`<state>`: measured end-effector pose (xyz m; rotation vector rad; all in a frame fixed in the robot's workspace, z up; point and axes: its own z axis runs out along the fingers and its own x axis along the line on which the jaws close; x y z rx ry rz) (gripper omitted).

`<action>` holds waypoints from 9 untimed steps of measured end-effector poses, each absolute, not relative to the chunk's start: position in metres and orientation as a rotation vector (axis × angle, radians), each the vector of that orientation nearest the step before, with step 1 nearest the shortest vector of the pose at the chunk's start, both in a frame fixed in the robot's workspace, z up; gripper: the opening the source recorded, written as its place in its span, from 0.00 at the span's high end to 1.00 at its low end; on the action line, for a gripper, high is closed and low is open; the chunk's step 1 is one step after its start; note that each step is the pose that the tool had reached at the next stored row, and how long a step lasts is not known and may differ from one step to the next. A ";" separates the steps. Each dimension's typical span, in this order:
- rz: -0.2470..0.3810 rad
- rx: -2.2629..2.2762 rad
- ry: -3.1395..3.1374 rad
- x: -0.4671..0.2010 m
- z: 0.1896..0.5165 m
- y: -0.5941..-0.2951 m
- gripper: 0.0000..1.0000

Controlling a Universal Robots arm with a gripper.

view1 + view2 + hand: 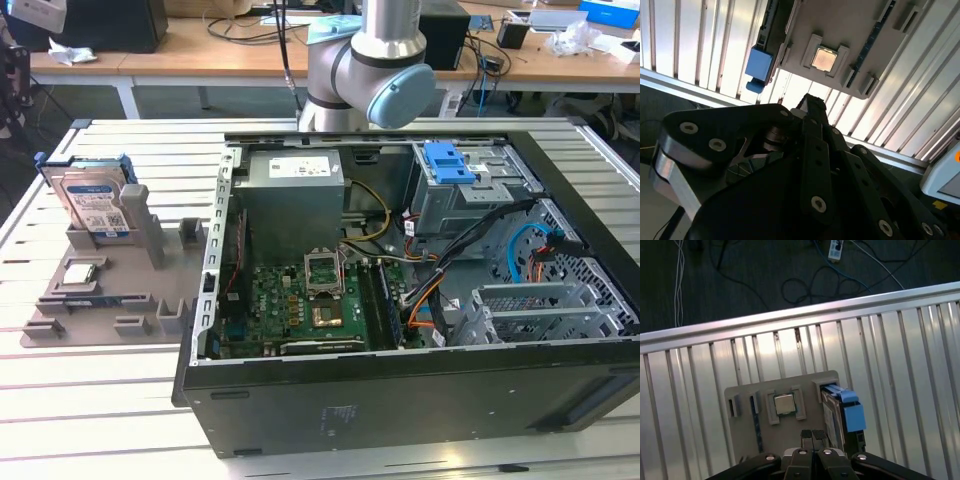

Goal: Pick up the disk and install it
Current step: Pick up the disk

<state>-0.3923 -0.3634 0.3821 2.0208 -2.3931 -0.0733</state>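
While my gripper (812,434) hangs empty with its fingertips pressed together, the disk (847,412) stands on edge in the grey holder (745,435) well below me, just off to one side of my fingertips' line

Robotics lab: slatted metal bench (80,400), opened computer case (400,415), cable-strewn desks (230,55).
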 end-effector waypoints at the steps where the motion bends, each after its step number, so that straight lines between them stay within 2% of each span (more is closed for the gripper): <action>1: -0.073 2.027 -2.388 -0.392 0.382 -0.363 0.89; 9: -0.073 2.073 -2.347 -0.392 0.382 -0.363 0.89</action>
